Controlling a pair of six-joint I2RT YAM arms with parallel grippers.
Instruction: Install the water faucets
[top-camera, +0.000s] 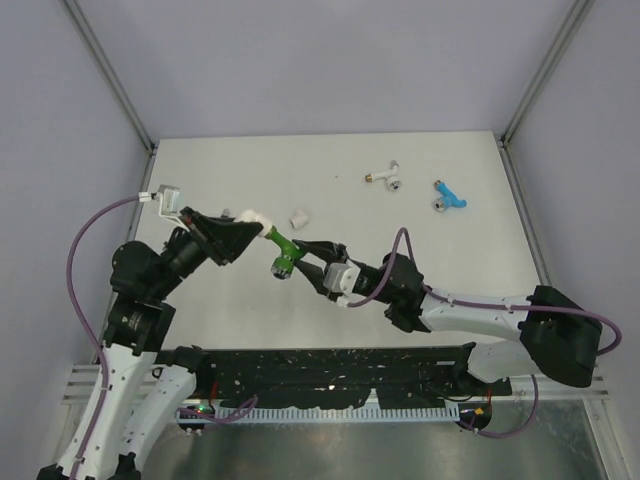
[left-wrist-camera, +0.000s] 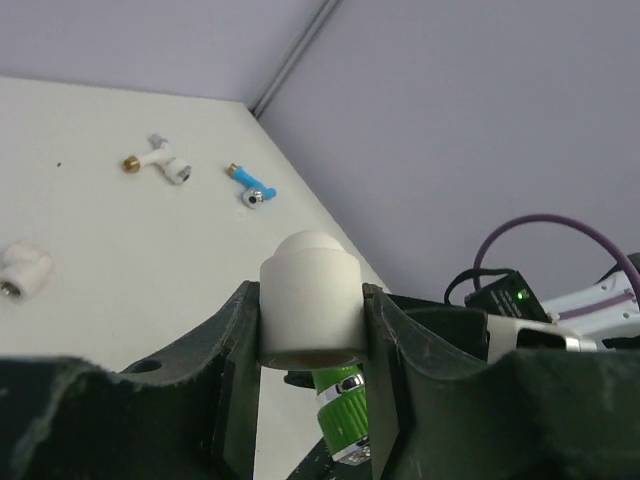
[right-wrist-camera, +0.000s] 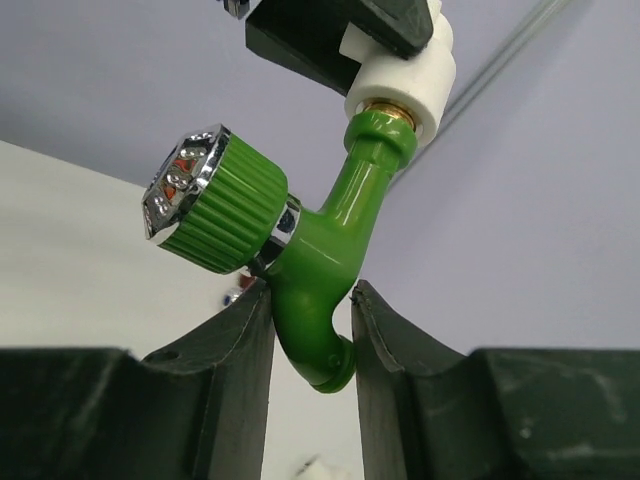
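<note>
The green faucet (right-wrist-camera: 325, 240) has a ribbed knob capped in shiny silver. The pipe fitting (left-wrist-camera: 310, 300) is plain white, the fingers (right-wrist-camera: 230, 380) black, the table (top-camera: 250, 170) off-white.

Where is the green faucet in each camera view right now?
Top external: green faucet just left of centre.
Left wrist: bottom centre, under the white fitting.
Right wrist: centre, gripped by the right claw.
Shared landmark: the white fitting on its threaded end, in all views.
</note>
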